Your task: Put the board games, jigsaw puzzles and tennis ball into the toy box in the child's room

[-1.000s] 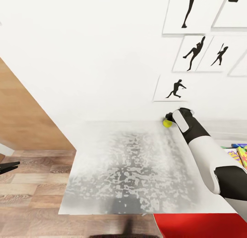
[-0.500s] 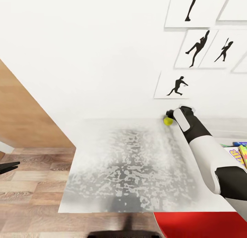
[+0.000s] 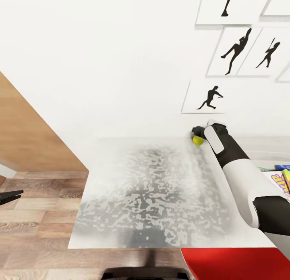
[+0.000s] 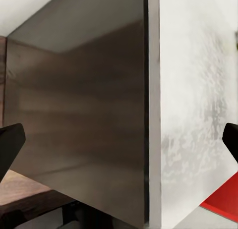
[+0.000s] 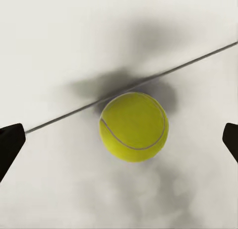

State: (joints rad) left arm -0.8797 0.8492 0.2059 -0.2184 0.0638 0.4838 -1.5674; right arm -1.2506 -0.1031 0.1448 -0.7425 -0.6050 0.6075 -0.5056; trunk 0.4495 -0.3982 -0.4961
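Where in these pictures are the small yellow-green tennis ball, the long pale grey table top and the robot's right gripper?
Small yellow-green tennis ball (image 5: 134,127): right wrist view, middle of its felt.
Long pale grey table top (image 3: 153,199): head view, bare mottled surface.
Right gripper (image 3: 198,134): head view, dark fingertips at the ball, near the wall.

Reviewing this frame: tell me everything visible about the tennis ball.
The tennis ball is a small yellow-green sphere with a pale curved seam and a felt-like matte look, intact and clean. It sits on the pale grey table at its far edge, close to the white wall, casting a soft dark shadow. The right gripper faces it with its dark fingers spread wide to either side, not touching the ball. In the head view the ball shows just off the tip of the right arm.
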